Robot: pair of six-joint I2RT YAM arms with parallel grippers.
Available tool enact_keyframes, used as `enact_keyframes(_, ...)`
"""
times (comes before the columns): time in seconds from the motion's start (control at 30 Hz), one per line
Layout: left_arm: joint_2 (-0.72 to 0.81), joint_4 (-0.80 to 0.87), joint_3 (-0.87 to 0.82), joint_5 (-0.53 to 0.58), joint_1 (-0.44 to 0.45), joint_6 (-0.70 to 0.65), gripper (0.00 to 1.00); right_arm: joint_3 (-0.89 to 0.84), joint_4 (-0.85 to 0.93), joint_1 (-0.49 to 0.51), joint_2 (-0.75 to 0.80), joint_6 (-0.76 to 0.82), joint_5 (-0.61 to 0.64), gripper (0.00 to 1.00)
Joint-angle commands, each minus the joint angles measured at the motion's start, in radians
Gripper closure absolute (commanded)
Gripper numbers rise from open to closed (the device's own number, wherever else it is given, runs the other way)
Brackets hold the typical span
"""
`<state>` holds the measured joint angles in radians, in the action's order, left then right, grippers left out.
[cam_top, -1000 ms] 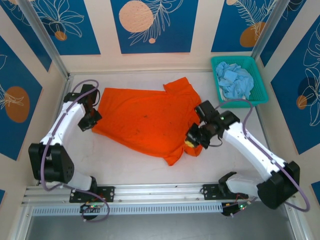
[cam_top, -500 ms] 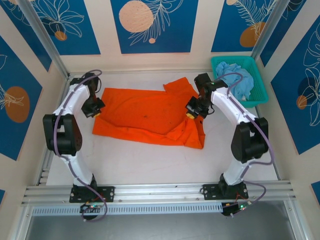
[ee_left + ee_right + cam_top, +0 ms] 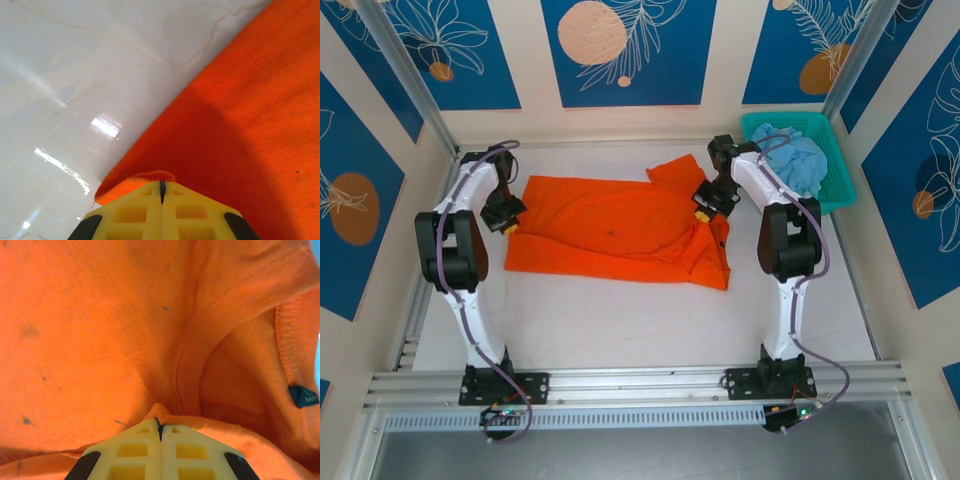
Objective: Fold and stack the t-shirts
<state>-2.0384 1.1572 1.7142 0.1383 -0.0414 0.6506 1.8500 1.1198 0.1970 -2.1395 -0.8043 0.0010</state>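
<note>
- Slippage worries me: my left hand [image 3: 162, 186] and right hand [image 3: 159, 424] each pinch just a thin edge of the orange t-shirt [image 3: 610, 232].
- Uneven pulling could skew my fold.

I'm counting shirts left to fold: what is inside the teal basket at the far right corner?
Crumpled pale blue cloth lies bunched in the teal basket. How many shirts it is, and anything underneath, is covered by the top folds.
</note>
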Motion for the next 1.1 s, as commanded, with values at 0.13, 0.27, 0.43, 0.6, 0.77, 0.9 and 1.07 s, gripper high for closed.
enact_keyframes(0.13, -0.077, 0.043, 0.117, -0.061, -0.039, -0.034, 0.77, 0.170, 0.114, 0.007, -0.094, 0.053, 0.028, 0.74)
enact_keyframes(0.27, -0.045, 0.057, 0.151, -0.037, -0.042, -0.036, 0.33, 0.139, 0.118, -0.006, -0.019, 0.055, 0.050, 0.46)
enact_keyframes(0.43, 0.081, 0.011, 0.019, -0.053, -0.035, -0.037, 0.21, -0.143, -0.005, -0.025, 0.228, 0.047, -0.024, 0.36)
enact_keyframes(0.6, 0.256, -0.056, -0.254, -0.087, -0.001, -0.051, 0.25, -0.549, -0.128, -0.030, 0.509, 0.023, -0.111, 0.37)
enact_keyframes(0.77, 0.354, -0.145, -0.468, -0.204, -0.001, -0.082, 0.29, -0.809, -0.195, -0.036, 0.657, -0.017, -0.168, 0.38)
enact_keyframes(0.9, 0.347, -0.205, -0.549, -0.299, 0.000, -0.061, 0.30, -0.897, -0.220, -0.025, 0.661, -0.035, -0.160, 0.39)
enact_keyframes(1.07, 0.298, -0.259, -0.568, -0.287, -0.005, -0.059, 0.30, -0.931, -0.261, -0.011, 0.625, -0.032, -0.106, 0.40)
